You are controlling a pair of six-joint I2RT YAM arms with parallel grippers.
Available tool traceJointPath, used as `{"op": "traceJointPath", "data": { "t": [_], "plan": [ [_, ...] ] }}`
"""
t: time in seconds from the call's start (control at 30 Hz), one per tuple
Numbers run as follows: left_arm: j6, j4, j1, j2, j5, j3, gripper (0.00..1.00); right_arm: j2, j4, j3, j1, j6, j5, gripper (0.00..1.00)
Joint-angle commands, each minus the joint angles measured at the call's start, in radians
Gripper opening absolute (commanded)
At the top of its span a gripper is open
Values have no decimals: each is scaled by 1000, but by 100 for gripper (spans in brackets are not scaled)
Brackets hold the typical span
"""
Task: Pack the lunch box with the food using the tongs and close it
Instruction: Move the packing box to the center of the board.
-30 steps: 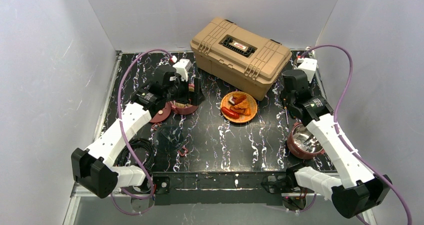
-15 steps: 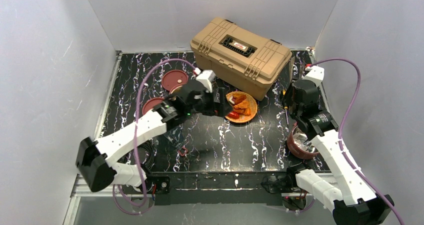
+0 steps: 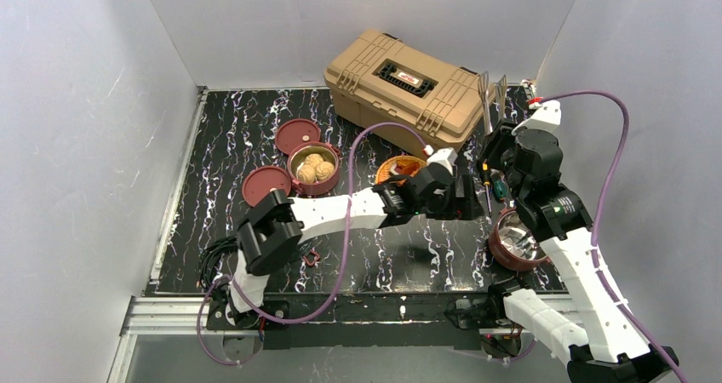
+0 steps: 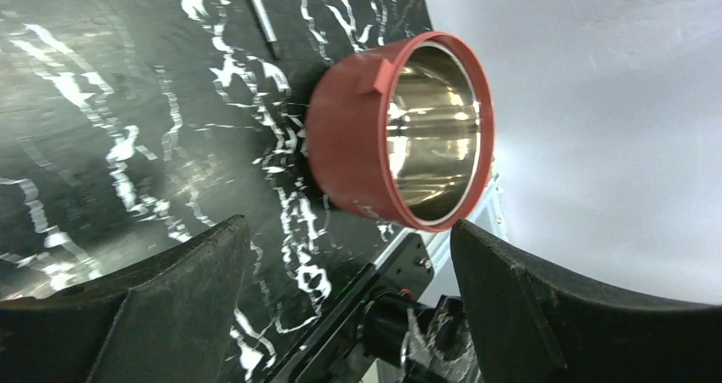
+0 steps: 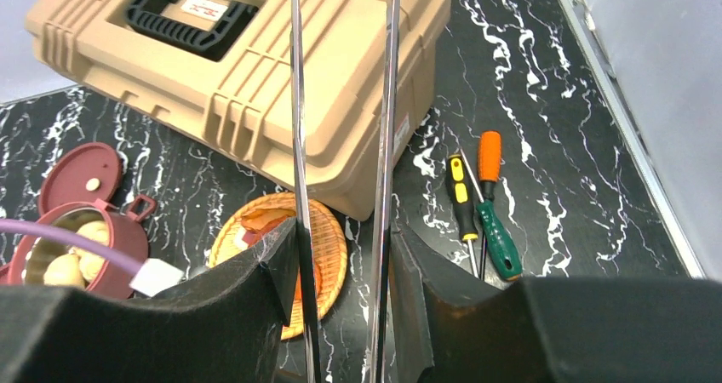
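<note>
At the table's right side, facing the empty bowl (image 4: 349,136): left gripper (image 4: 345,230) spread wide, holding nothing, seemingly lined up to fetch it. Right gripper (image 5: 342,247) clamped on the tongs (image 5: 296,145), kept upright, probably to stay clear. Versus a second ago: swung across from the bun bowl (image 3: 313,168), now uncovered; right gripper lifted.

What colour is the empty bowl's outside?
Empty bowl: maroon outside, shiny steel inside; clearest in left wrist view.
</note>
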Motion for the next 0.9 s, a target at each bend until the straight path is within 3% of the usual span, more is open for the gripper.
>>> {"op": "traceJointPath", "data": {
  "t": [0.0, 0.4, 0.7, 0.87],
  "plan": [
    [-37, 10, -21, 70, 16, 105, 85, -7, -3, 90, -1, -43, -34, 48],
    [-19, -106, -23, 301, 163, 374, 83, -24, -145, 226, -1, -97, -62, 49],
    [52, -254, -30, 418, 192, 566, 80, -40, -176, 194, -1, -91, -67, 49],
    [126, -388, -31, 476, 174, 678, 67, -44, -173, 186, -1, -83, -70, 49]
  ]
}}
